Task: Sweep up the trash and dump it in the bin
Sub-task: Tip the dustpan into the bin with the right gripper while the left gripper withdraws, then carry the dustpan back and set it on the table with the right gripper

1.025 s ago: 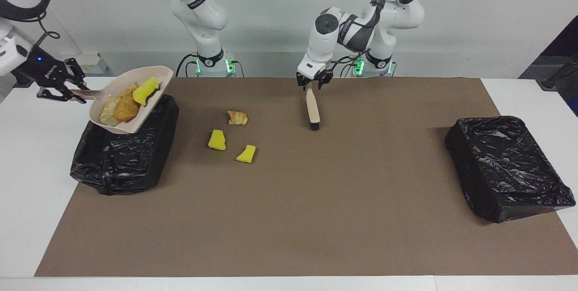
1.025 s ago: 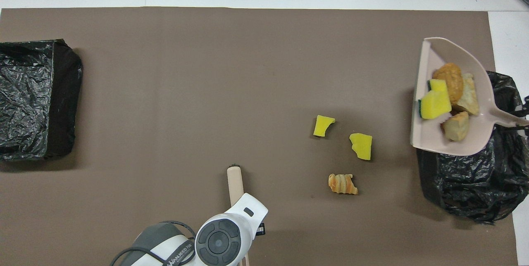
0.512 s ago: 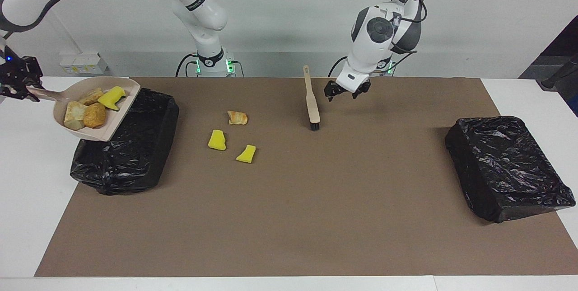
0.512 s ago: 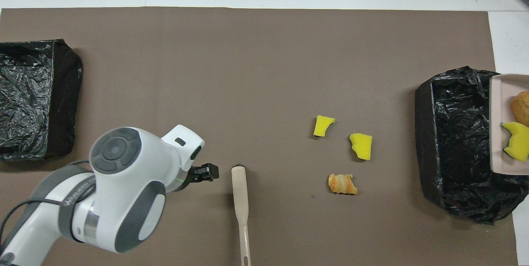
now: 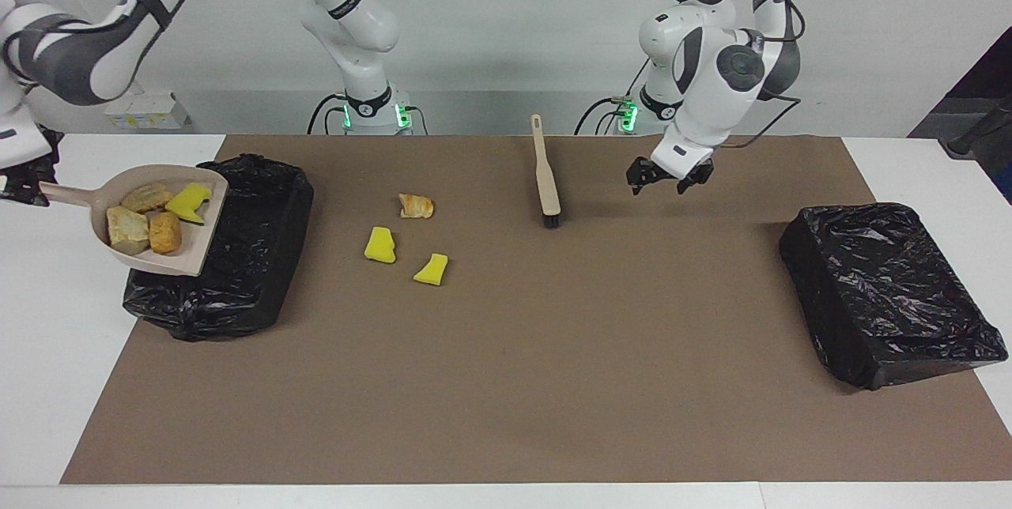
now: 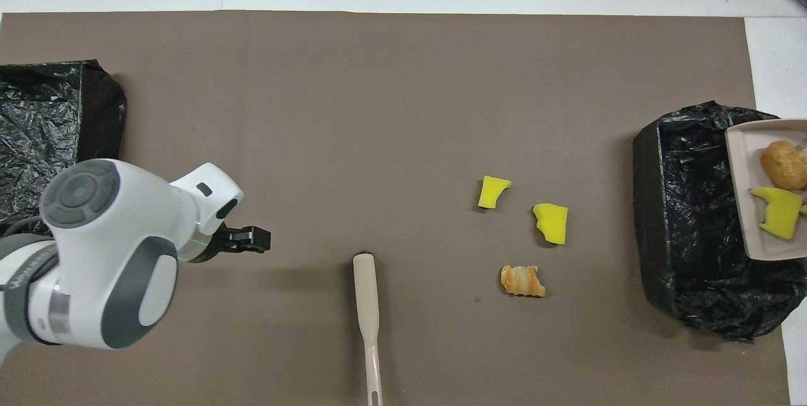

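Since the earlier frame, left gripper (image 5: 670, 178), fingers apart, has moved off the brush (image 5: 546, 177). Right gripper (image 5: 22, 185) clamps the dustpan (image 5: 170, 258), four trash scraps inside, above the bin (image 5: 253, 256).

Overhead: three trash scraps (image 6: 550, 222) lie on the mat (image 6: 378, 110).

No legible text, label, brand, number or sign on anything in either view.
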{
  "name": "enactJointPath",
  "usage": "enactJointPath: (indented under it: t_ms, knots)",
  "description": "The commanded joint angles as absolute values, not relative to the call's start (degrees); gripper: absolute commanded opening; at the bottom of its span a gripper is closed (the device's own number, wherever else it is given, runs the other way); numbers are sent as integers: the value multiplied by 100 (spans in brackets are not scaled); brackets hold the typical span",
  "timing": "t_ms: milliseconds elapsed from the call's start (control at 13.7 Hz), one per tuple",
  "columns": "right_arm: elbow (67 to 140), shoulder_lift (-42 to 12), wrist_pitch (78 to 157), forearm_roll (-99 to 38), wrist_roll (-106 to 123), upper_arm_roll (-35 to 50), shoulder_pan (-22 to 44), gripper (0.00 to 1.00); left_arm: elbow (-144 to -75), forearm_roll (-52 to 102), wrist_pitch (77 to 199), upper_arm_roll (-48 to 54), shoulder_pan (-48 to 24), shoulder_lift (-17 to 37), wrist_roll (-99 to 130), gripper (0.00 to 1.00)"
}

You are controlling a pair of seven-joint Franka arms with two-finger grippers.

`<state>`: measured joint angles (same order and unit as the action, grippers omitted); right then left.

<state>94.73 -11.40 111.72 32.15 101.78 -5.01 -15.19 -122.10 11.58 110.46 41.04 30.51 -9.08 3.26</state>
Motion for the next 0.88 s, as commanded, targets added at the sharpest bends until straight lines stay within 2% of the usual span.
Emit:
enactJointPath:
  t_ms: [0, 293, 586, 805]
  knots:
    - [10597, -371, 11470, 3664, 9546, -501, -1476, 0, -11411, 959, 10303, 4192, 3444, -844, 290, 100]
    - [10601, -264, 11497, 3788, 9799, -518, -1547, 0, -10400, 405, 9713, 4201, 3568, -449, 290, 100]
    - [9645, -27, 10838, 3788, 10676, -527, -1547, 0, -9801, 343, 9422, 4070, 3499, -229, 290, 100]
    - [8940, -9, 10162, 3631, 10627, -440, -1451, 0, -9730, 325, 9396, 2975, 2386, -211, 290, 100]
